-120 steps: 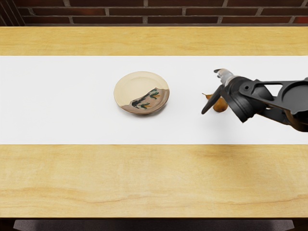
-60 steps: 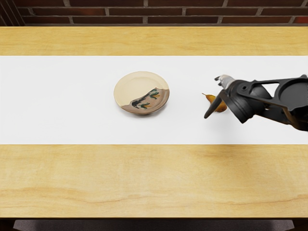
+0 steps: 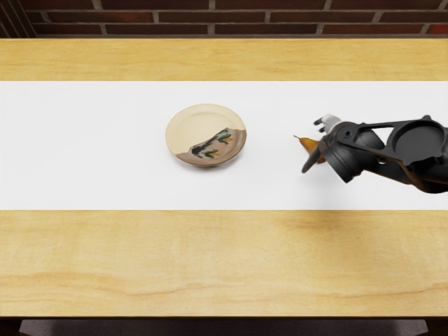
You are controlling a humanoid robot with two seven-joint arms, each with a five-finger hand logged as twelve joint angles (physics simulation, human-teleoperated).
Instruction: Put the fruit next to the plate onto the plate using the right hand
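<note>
A small brown-yellow pear (image 3: 308, 144) lies on the white runner, well to the right of the plate (image 3: 199, 124), its stem pointing left. The plate is cream with a brown patterned rim part and holds nothing. My right hand (image 3: 313, 146) comes in from the right edge and sits over the pear's right side, hiding most of it. One dark finger (image 3: 311, 160) reaches down in front of the fruit and a light-tipped finger (image 3: 326, 122) stands behind it. The fingers are spread on either side of the pear, not closed on it. The left arm is out of view.
The white runner (image 3: 105, 154) crosses the wooden table (image 3: 210, 259) from left to right. A brick wall (image 3: 224, 17) runs behind the far table edge. Bare runner lies between the pear and the plate.
My right hand has settled lower over the pear, covering more of it. The pear and plate have not moved.
</note>
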